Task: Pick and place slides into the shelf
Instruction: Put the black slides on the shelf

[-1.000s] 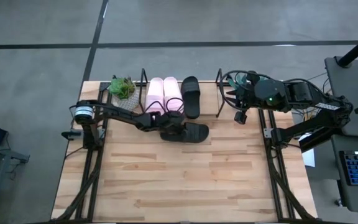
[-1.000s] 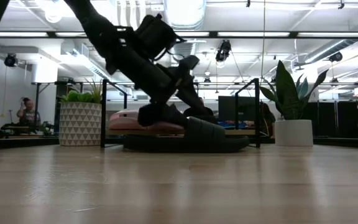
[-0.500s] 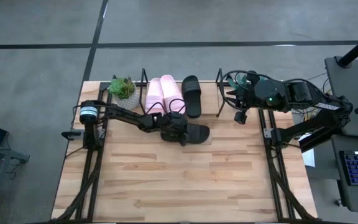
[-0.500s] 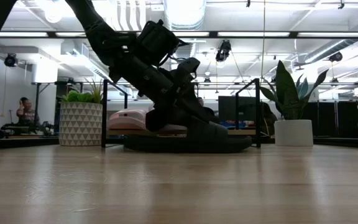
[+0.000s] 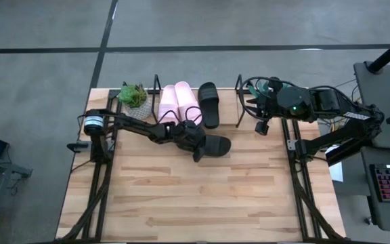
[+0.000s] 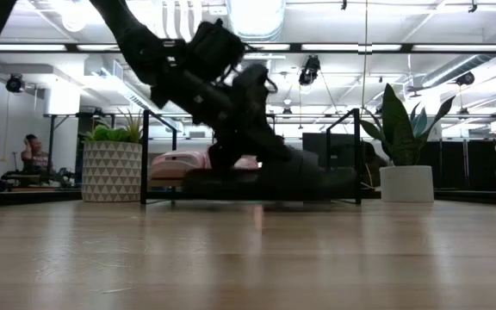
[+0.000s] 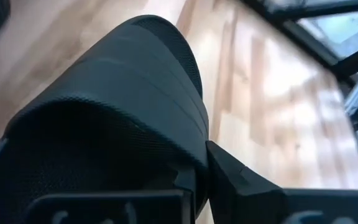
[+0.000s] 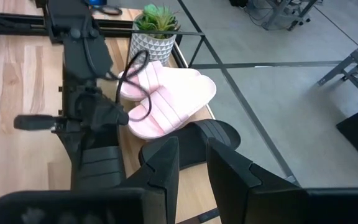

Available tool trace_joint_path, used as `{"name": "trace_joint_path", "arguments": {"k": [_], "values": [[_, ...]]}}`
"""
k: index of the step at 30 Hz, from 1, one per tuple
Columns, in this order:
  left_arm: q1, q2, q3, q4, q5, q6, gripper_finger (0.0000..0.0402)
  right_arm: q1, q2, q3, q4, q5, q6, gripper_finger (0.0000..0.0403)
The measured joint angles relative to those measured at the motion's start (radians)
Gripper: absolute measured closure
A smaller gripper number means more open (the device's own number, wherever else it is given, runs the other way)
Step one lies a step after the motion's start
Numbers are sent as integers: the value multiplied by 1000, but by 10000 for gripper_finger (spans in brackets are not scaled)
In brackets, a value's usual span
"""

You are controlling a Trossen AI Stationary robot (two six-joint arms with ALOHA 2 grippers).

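My left hand (image 5: pixel 198 144) is clamped on a black slide (image 5: pixel 213 146), my fingers (image 7: pixel 241 180) pressed against the wide ribbed strap toward the sandal's toe end. In the low view the slide (image 6: pixel 269 182) hangs just clear of the bench (image 6: pixel 248 258), roughly level, with my hand (image 6: pixel 231 151) coming down onto it from the 10 o'clock side. From above, this slide sits just in front of the shelf (image 5: pixel 237 102), at about 6 o'clock from the other black slide (image 5: pixel 208 104) that already lies inside the rack.

Two pale pink slides (image 5: pixel 177 103) lie side by side in the shelf, just at 9 o'clock of that stowed black slide, all three pointing front to back between the two wire end frames. A small potted plant (image 5: pixel 134 95) stands at 9 o'clock of the pink pair, outside the rack's end frame.

My right hand (image 5: pixel 258 108) waits at the bench's far right edge, at 3 o'clock of the shelf, well apart from the slides; its fingers (image 8: pixel 163 165) stand slightly apart with nothing between them, facing the pink pair (image 8: pixel 166 99) and the plant (image 8: pixel 155 28).

I can read no brand, label or writing on any slide or on the shelf.
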Motion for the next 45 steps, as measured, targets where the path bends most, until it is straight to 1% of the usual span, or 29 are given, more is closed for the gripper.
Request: {"name": "trace_joint_path", "arguments": {"k": [4,9,17,20,27,29,31,35,37,40,45], "values": [[-3,-67,0,10,2,35,400,0,0,0,0,0,1,330],[-8,-193,-3,7,-10,112,401,0,-2,0,0,1,10,330],[-18,-406,-51,7,-160,228,401,0,-32,0,62,1,12,330],[-22,-446,-57,15,-183,244,401,0,-38,0,64,1,10,330],[-24,-465,-61,30,-188,291,401,0,-31,0,76,-4,14,330],[-24,-465,-55,52,-196,362,401,0,-21,0,97,-22,32,330],[-26,-464,-55,96,-219,415,401,0,-18,-1,124,-67,31,330],[-26,-462,-56,189,-239,546,401,1,-5,0,167,-121,-15,330],[-26,-461,-56,219,-250,597,401,1,2,0,176,-124,-18,330],[-26,-462,-57,260,-268,631,401,0,9,0,175,-122,-30,326],[-26,-460,-58,307,-272,674,402,0,32,-1,180,-64,-42,292]]}}
